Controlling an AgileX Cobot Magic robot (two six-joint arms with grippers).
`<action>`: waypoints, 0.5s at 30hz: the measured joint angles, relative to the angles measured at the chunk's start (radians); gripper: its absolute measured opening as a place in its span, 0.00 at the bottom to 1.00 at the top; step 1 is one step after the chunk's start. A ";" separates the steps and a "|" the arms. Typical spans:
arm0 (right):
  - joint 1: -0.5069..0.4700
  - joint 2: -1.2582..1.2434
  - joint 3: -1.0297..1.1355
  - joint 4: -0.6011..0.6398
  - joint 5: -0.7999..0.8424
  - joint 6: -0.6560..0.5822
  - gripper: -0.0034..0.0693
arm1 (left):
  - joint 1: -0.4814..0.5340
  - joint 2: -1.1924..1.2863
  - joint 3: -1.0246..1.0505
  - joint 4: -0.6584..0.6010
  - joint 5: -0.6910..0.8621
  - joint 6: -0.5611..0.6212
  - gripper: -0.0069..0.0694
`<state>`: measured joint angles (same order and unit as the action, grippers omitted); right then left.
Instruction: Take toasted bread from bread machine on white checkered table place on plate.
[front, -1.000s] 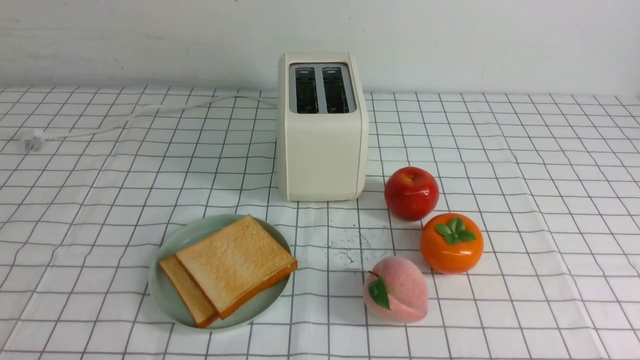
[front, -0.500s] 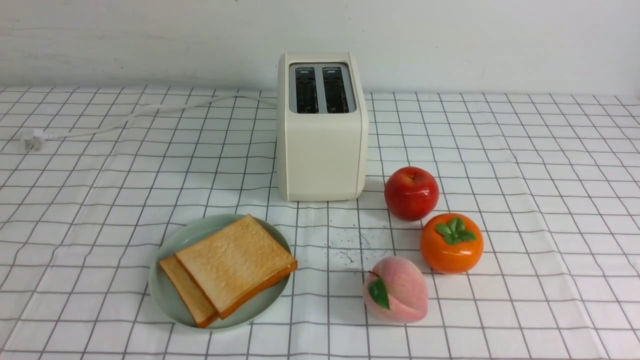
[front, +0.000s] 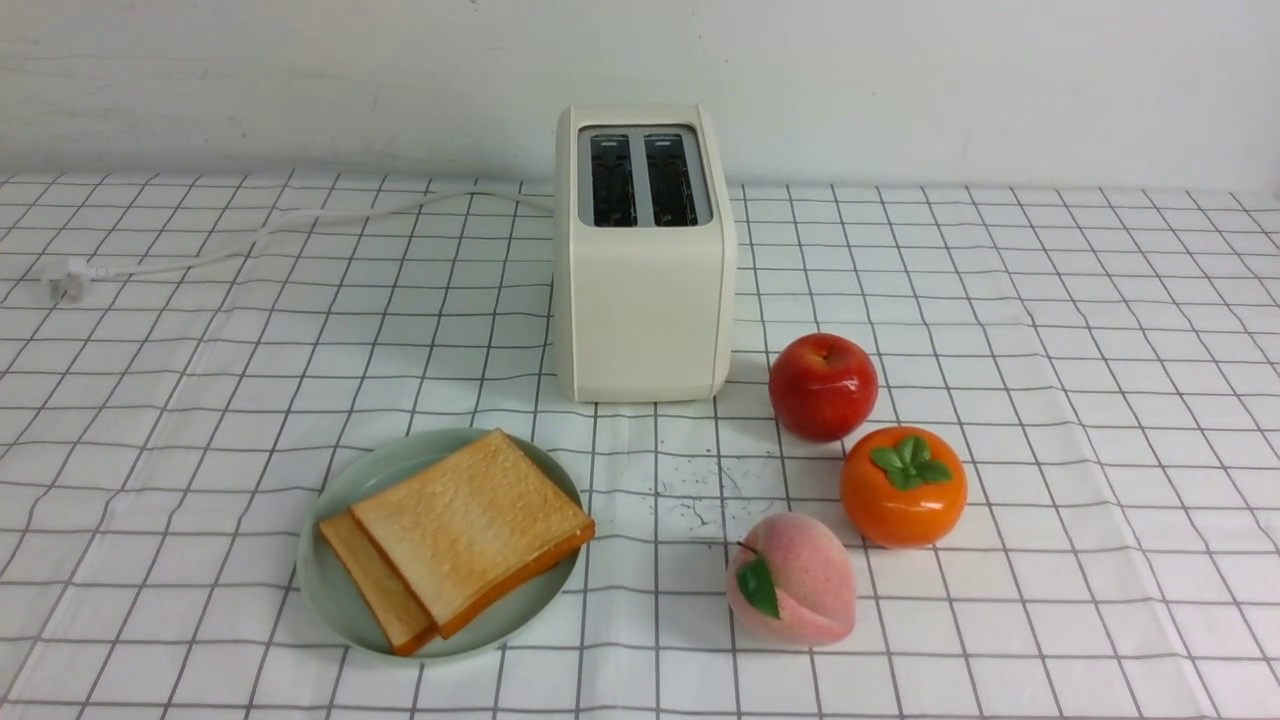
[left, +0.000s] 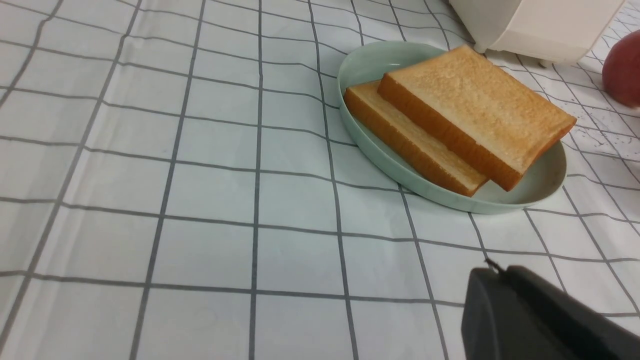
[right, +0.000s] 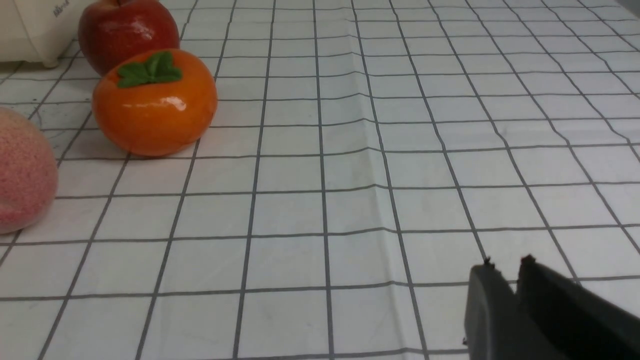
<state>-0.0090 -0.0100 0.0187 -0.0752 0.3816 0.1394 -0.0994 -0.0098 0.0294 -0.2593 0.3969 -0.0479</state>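
At the far left of the front frame, one white power plug (front: 62, 285) lies on the white checkered table (front: 1050, 330), and its cord (front: 300, 222) runs right to the bread machine. Lower left of centre sits one plate (front: 325, 590) carrying the toasted bread (front: 470, 525): two slices, the upper one overlapping the lower, tilted and with a corner jutting over the rim. At upper centre stands one bread machine (front: 643, 300); its two slots appear dark and empty. Judged from this layout, the transfer is complete and no slice is left to extract; at most, arm retraction is left. Right of centre, three pieces of toy fruit are grouped: one red apple (front: 823, 388), one orange persimmon (front: 903, 487) and one pink peach (front: 792, 580), none on the plate. Neither arm appears in the front frame. In the left wrist view the left gripper (left: 500, 295) shows at lower right, fingers together and holding nothing, short of the plate. In the right wrist view the right gripper (right: 505, 290) shows at lower right, jaws slightly open, empty, over bare cloth well clear of the fruit.
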 joint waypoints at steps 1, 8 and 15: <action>0.000 0.000 0.000 0.000 0.000 0.000 0.18 | 0.000 0.000 0.000 0.000 0.000 0.000 0.07; 0.000 0.000 0.000 0.000 0.000 0.000 0.19 | 0.000 0.000 0.000 0.000 0.000 0.000 0.08; 0.000 0.000 0.000 0.000 0.000 0.000 0.21 | 0.000 0.000 0.000 0.000 0.000 0.000 0.08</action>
<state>-0.0090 -0.0100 0.0187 -0.0752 0.3816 0.1394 -0.0994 -0.0098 0.0294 -0.2597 0.3969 -0.0479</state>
